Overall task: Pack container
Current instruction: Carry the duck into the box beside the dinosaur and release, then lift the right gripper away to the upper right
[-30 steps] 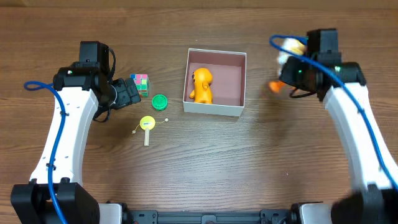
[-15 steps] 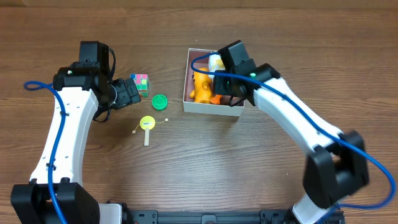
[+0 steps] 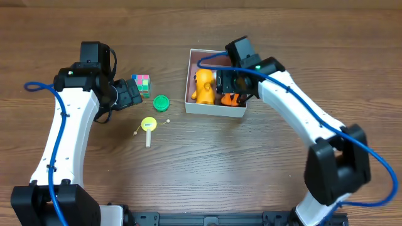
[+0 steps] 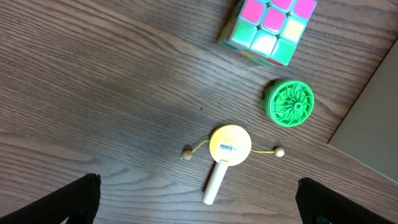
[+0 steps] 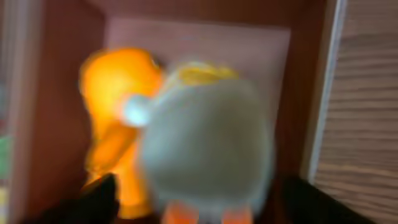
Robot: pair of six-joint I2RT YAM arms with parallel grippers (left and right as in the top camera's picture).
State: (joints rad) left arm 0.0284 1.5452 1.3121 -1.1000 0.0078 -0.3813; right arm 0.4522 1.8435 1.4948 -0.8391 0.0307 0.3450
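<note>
The right gripper (image 3: 230, 83) hung directly over the container (image 3: 213, 110) on the table (image 3: 201, 163), a pale toy (image 5: 205, 137) between its jaws, grip impossible to tell, while the left gripper (image 4: 199, 202), jaws apart, sat well off to the container's left.

The worktop (image 3: 207, 163) is shown as dark, matt wood grain. The container (image 3: 217, 110) looks like thin matt card, white outside, dusty pink inside. The orange toy (image 3: 203, 86) appears smooth, like plastic. The puzzle cube (image 4: 268, 28) is seen as shiny plastic and the green disc (image 4: 290, 103) as ribbed plastic.
</note>
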